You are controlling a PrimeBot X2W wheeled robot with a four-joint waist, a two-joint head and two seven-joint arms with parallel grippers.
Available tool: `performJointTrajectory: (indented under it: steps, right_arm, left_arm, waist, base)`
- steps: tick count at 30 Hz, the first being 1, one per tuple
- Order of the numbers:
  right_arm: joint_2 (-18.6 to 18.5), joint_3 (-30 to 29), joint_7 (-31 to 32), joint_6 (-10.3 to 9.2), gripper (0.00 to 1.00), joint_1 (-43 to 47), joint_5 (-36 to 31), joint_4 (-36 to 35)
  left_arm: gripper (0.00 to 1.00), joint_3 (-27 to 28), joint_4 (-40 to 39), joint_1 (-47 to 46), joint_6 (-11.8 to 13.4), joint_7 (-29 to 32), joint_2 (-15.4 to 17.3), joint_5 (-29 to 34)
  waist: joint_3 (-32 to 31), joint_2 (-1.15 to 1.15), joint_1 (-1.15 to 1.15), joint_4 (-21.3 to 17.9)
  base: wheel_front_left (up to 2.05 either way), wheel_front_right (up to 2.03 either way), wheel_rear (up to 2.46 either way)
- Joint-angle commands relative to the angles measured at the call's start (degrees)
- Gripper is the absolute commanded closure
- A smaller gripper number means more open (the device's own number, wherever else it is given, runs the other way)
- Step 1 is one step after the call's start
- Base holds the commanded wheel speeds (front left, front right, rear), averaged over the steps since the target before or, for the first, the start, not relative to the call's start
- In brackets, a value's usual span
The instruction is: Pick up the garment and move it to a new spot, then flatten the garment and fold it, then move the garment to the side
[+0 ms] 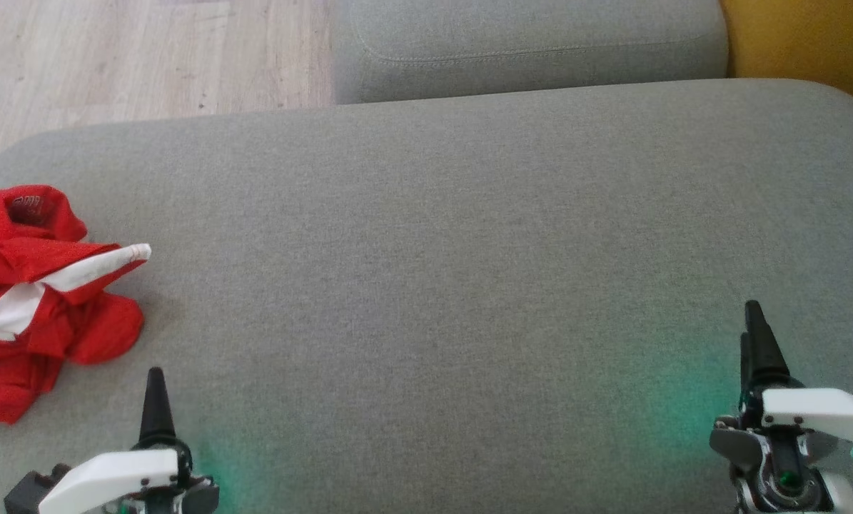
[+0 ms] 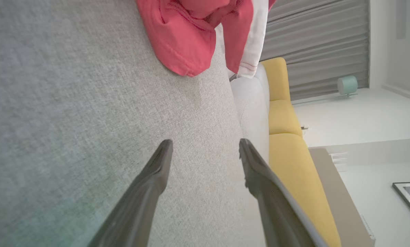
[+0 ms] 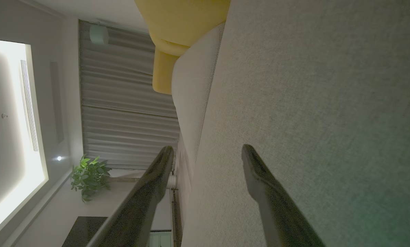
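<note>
Garment (image 1: 41, 300): crumpled red-and-white heap, left edge of grey cushion (image 1: 469, 250).
Left gripper (image 2: 205, 142): spread wide, empty, near garment.
Right gripper (image 3: 207, 148): spread wide, empty, well apart.

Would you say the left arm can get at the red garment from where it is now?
Probably yes. The garment lies crumpled on the cushion just ahead and to the left of the open left gripper, with only bare cushion between them.
</note>
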Motion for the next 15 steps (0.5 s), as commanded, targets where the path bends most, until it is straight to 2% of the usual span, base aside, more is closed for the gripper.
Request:
performJointTrajectory:
  steps: [1, 15]
  right_arm:
    - [-1.11, 0.77, -0.66, -0.01, 0.0, -4.12, -2.49, -1.28]
    - [-1.26, 2.13, -2.85, -0.01, 0.0, -8.02, -13.82, 1.96]
  left_arm:
    - [0.0, -0.11, -1.17, -3.66, -0.08, -0.76, 1.21, 2.65]
    - [0.0, -1.23, 1.38, -6.67, 0.35, -2.96, 1.92, 13.47]
  waist:
    - [0.21, 0.0, 0.0, -0.06]
    - [1.32, 0.0, 0.0, -0.35]
  base:
    - [0.0, 0.0, 0.0]
    - [0.0, 0.0, 0.0]
